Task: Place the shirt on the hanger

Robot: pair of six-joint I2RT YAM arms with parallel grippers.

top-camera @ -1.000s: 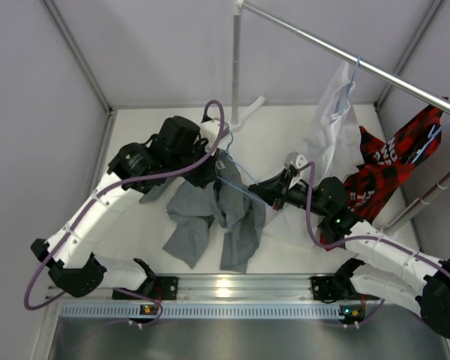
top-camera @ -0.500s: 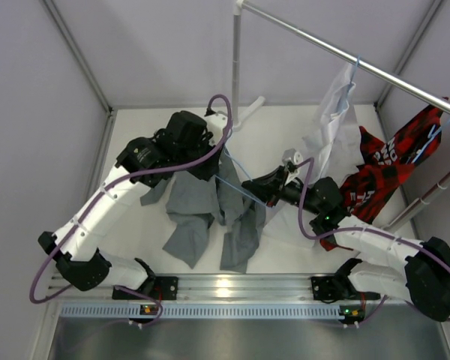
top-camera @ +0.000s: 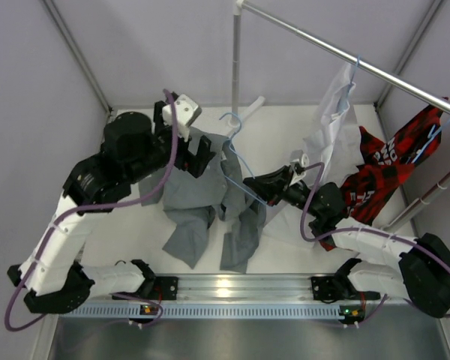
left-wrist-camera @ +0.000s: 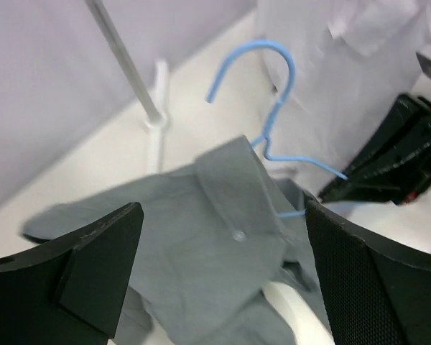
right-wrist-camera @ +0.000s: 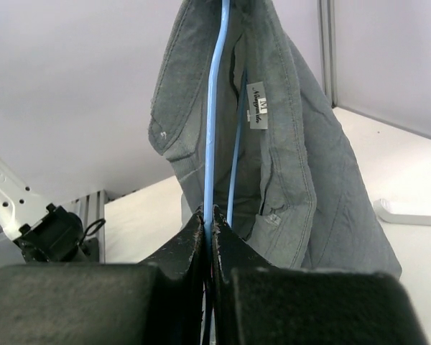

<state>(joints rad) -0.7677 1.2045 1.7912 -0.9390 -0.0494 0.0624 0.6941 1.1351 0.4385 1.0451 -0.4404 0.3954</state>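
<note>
The grey shirt (top-camera: pixel 199 196) hangs draped over the light-blue hanger (top-camera: pixel 235 154), its sleeves trailing on the table. The hanger's hook (left-wrist-camera: pixel 271 59) sticks up free above the collar (left-wrist-camera: pixel 233 205). My right gripper (top-camera: pixel 259 184) is shut on the hanger's wire (right-wrist-camera: pixel 215 108); in the right wrist view the jaws (right-wrist-camera: pixel 210 213) pinch it with the shirt (right-wrist-camera: pixel 294 151) hanging just beyond. My left gripper (top-camera: pixel 197 156) stands wide open above the shirt's shoulder. Its black fingers (left-wrist-camera: pixel 93 266) frame the grey cloth, and nothing is between them.
A metal rack pole (top-camera: pixel 236 60) with a white foot (top-camera: pixel 249 109) stands at the back. On its slanted bar (top-camera: pixel 360 66) hang a white shirt (top-camera: pixel 334 112) and a red-and-black garment (top-camera: pixel 390 161), close behind my right arm. Walls enclose the table's sides.
My left gripper has opened, let go of the shirt and pulled back up and to the left. The hanger's hook now shows above the collar. The right gripper keeps its hold.
</note>
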